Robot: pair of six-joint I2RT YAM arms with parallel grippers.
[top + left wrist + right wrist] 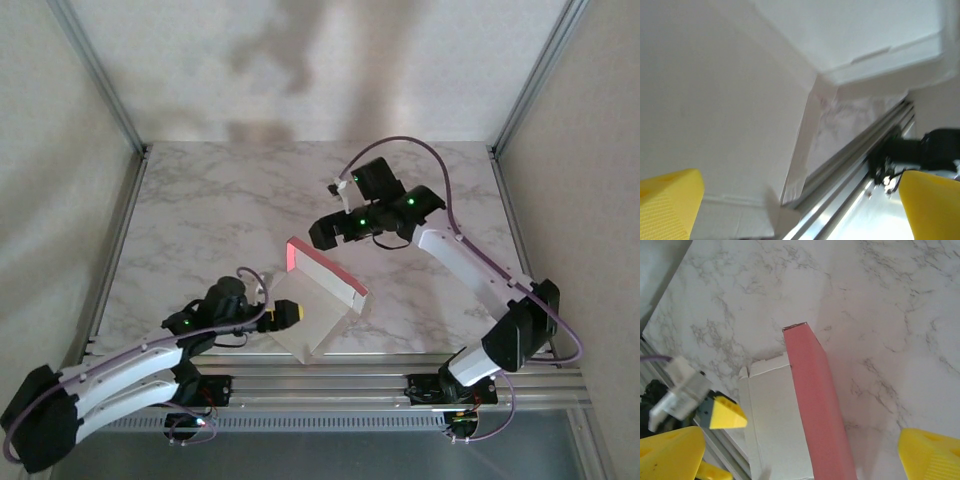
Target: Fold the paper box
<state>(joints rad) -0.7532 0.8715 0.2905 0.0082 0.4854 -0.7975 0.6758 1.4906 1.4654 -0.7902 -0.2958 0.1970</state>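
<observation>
The paper box [318, 305] lies half folded near the table's front edge. One panel stands up with its pink side [325, 272] facing the back, and the white inside [312, 325] faces the front. My left gripper [285, 316] is open at the white panel's left edge. In the left wrist view its yellow fingers [670, 202] stand wide apart with the white card [730, 110] close in front. My right gripper [330, 238] hangs open above and behind the pink panel [815, 405], holding nothing. Its yellow fingertips [930, 455] are spread either side of the box.
The marble table [200, 220] is bounded by grey enclosure walls at left, right and back. An aluminium rail [330, 368] runs along the near edge just below the box. In the right wrist view a yellow finger [726, 413] of the left gripper sits beside the white panel [772, 425].
</observation>
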